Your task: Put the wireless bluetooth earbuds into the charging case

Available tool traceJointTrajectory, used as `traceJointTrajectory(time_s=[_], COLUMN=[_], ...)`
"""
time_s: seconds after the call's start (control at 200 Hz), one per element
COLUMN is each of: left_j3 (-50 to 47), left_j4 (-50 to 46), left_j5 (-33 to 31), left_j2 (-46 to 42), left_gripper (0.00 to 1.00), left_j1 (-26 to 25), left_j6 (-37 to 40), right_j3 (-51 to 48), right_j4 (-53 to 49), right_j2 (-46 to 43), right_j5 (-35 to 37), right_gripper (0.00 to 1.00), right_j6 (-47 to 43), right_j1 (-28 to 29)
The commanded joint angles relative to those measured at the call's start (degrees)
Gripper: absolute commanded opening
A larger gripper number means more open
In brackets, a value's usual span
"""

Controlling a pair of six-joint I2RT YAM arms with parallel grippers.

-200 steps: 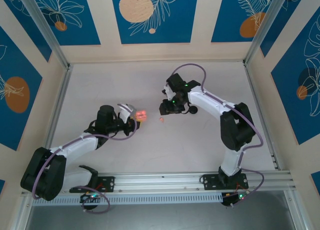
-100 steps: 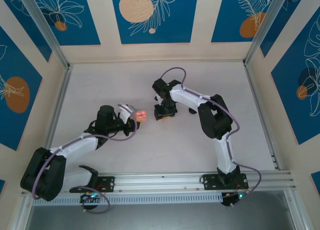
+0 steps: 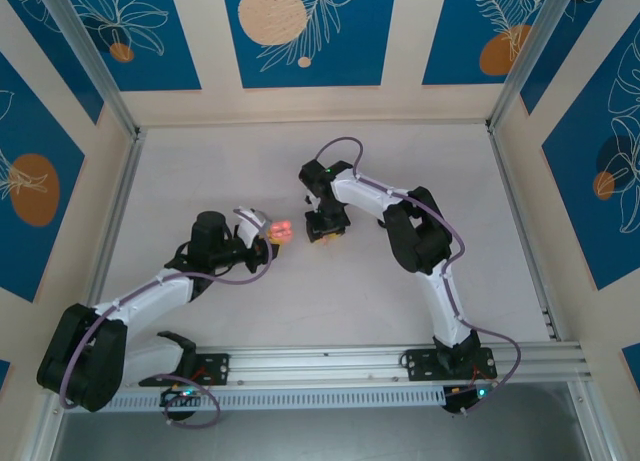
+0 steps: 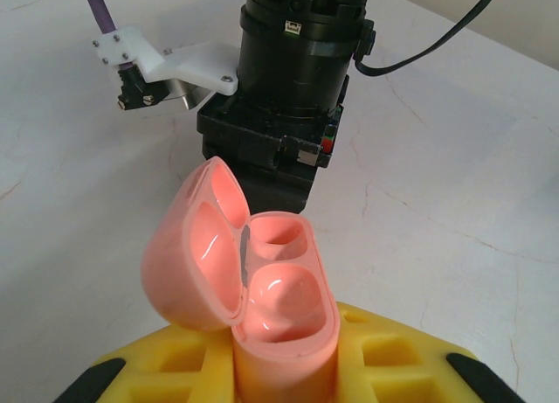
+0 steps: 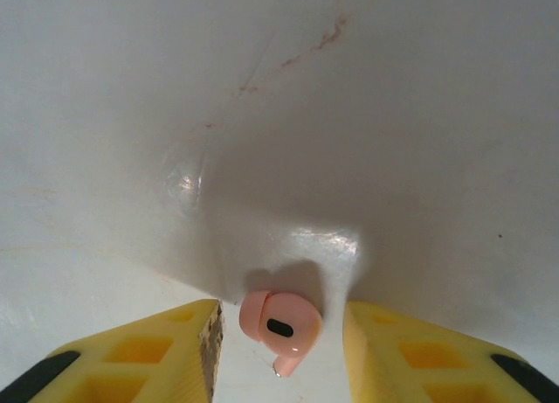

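White marbled tabletop (image 3: pixel 200 171) is stretching out beneath blue leaf-patterned walls (image 3: pixel 300 31). From the near rail, the right arm (image 3: pixel 420 231) is reaching toward 11 o'clock and bending down over the middle of the table, while the left arm (image 3: pixel 150 296) is lying low and reaching toward 2 o'clock. The left gripper (image 4: pixel 284 361) is clamping its yellow fingers (image 4: pixel 393 355) around the lower body of the pink charging case (image 4: pixel 262 281) and holding it upright. The case's lid is hanging open toward 10 o'clock, and both wells are showing bare. In the overhead view the case is sitting just at 9 o'clock of the right gripper (image 3: pixel 325 229). That gripper is pointing straight down with its jaws parted, straddling the pale pink earbud (image 5: pixel 281 326). The earbud is lying on the table between the two fingers, clear of each, with its stem pointing to 6 o'clock.
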Motion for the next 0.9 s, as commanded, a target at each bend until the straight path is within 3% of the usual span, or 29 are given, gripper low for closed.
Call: traceJointTrajectory(time_s=[0.0,0.235,0.47,0.65,0.895], left_j3=[0.32,0.59,0.85,0.85,-0.01], left_j4=[-0.97,-1.44,-2.01,-2.06,1.20], left_j5=[1.96,2.09,2.19,2.40,3.66], left_j2=[-1.13,-1.06,-1.20,-1.07,0.43], left_gripper=[0.24,0.24,0.24,0.24,0.23], left_j1=[0.52,0.53,0.54,0.50,0.33], left_j6=[0.93,0.93,0.99,1.10,1.42], right_j3=[1.78,1.74,1.56,1.39,-2.17], right_j4=[-1.78,-2.88,-2.90,-2.76,1.77], right_j2=[1.25,1.52,1.79,1.75,-2.83], right_j5=[0.55,2.19,2.65,3.68,4.84], right_gripper=[0.39,0.31,0.35,0.27,0.25], right_j6=[-0.59,-0.50,-0.39,-0.50,-0.12], right_j1=[0.45,0.89,1.07,1.24,1.33])
